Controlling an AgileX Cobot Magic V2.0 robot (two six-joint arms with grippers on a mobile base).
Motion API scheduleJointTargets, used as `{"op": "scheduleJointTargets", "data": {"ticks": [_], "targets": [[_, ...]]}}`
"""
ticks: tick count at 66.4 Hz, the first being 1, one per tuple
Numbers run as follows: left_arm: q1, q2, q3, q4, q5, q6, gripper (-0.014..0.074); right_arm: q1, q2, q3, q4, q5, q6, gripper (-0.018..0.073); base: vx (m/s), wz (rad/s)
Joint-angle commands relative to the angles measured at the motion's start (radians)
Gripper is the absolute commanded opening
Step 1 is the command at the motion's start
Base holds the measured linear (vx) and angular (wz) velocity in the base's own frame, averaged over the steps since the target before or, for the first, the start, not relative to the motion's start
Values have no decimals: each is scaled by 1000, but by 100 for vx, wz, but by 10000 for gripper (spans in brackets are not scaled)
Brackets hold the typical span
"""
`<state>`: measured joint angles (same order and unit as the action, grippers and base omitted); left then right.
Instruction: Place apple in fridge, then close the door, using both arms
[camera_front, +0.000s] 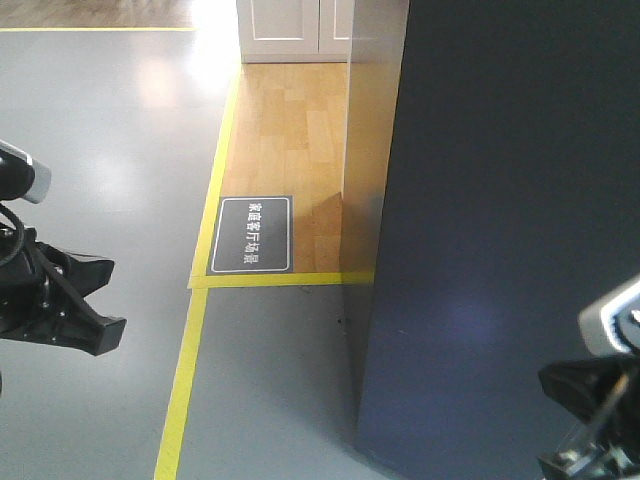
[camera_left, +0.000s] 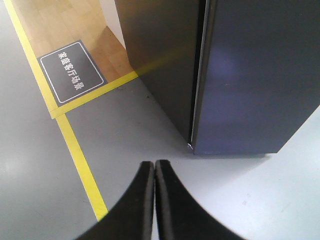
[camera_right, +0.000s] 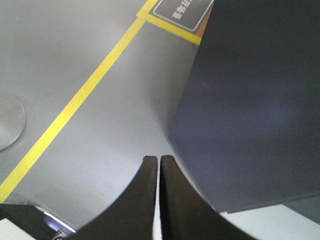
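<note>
The fridge (camera_front: 520, 230) is a tall dark grey cabinet at the right of the front view. Its door (camera_left: 260, 75) lies flat against the cabinet side (camera_left: 160, 60), with only a thin seam between them. The apple is not in view. My left gripper (camera_left: 154, 164) is shut and empty, over the grey floor just in front of the fridge's lower corner. My right gripper (camera_right: 158, 159) is shut and empty, close to the door's dark face (camera_right: 250, 100). The left arm (camera_front: 50, 300) and right arm (camera_front: 600, 400) show at the front view's edges.
Yellow tape lines (camera_front: 185, 380) run across the grey floor. A dark floor sign with white characters (camera_front: 252, 234) lies on a wooden patch left of the fridge. A white cabinet (camera_front: 295, 30) stands behind. A round metal disc (camera_right: 7, 122) lies on the floor.
</note>
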<state>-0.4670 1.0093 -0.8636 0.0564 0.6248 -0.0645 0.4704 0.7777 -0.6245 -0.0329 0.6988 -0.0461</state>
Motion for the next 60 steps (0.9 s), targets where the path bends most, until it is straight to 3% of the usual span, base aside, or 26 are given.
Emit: {"op": "scheduleJointTargets", "data": {"ticks": [1,10,23,32,45,60], "targets": [[1,-15,-24,0,-61,-10,-6,-4,60,-62,-20,-90,-4,-10,0,0],[1,-15,-24,0,-61,-10,-6,-69,171,-146,-43,-84,0,-4,0,0],[1,-15,-24,0,-61,-10,-6,-323,266,-206,19,-115,-60,-3,0,0],[1,-15,-24,0,-61,-10,-6,-459,265,-205,90,-243,-90,-3,0,0],[1,-15,-24,0,-61,-10,-6,-555,272,-242,88,-400,-108,-3,0,0],[1,-15,-24,0,-61,-10,-6,-603,331,-340,98,-602,-105,-3,0,0]]}}
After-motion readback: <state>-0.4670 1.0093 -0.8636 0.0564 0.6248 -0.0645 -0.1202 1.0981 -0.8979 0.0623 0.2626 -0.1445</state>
